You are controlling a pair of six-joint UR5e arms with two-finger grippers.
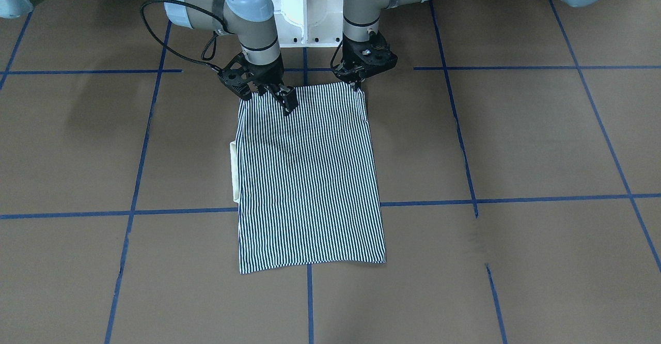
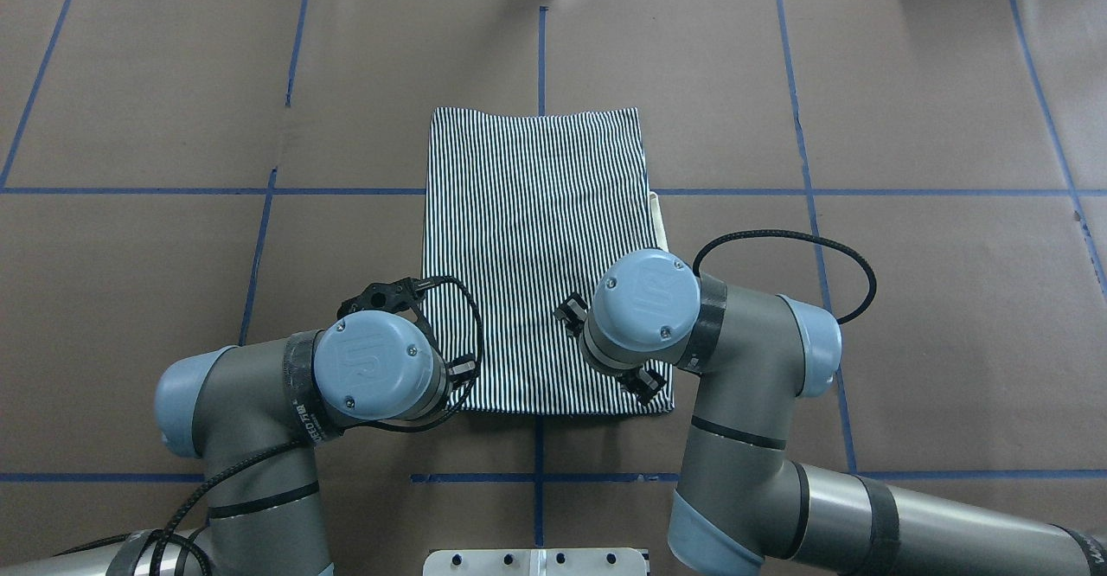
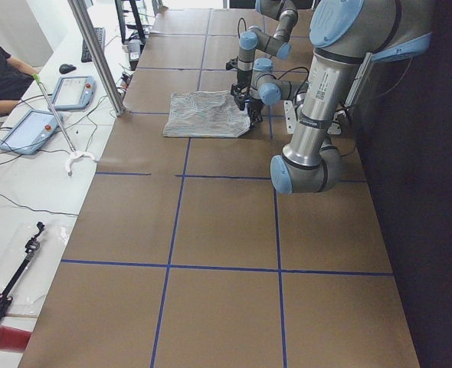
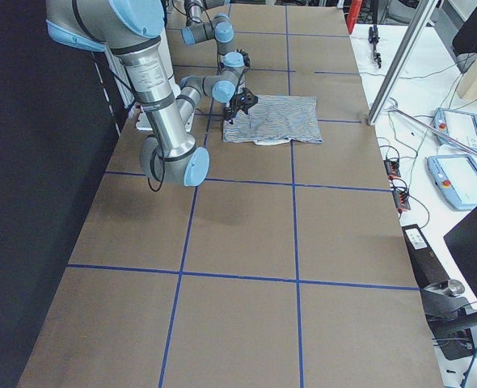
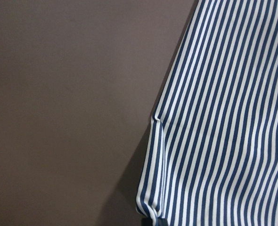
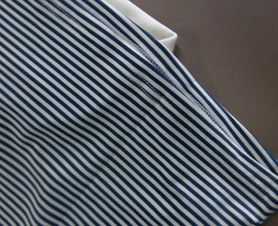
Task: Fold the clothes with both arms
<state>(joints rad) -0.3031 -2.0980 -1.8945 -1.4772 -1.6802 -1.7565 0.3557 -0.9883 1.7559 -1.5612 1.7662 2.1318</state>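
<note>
Overhead exterior view has the polo shirt (image 2: 536,247) lying flat in the middle of the table (image 2: 908,316) as a tidy striped rectangle. No sleeves stick out, and only a strip of the cream collar (image 2: 656,221) pokes past its long edge on the robot's right. The side folds therefore look done, and the shirt is already folded in half, hem to collar.

Both arms reach down over the short edge nearest the robot. The left claw (image 1: 356,84) sits on that edge's left corner with its fingers drawn together. The wrist view shows the corner puckered, so it seems to have pinched the cloth. The right claw (image 1: 267,97) stands over the other corner with its fingers spread and both tips hovering above the stripes, gripping nothing that I can make out.

By my reading, the remaining work is one more fold, carrying this near edge over toward the far one. That needs the right claw to close first.
</note>
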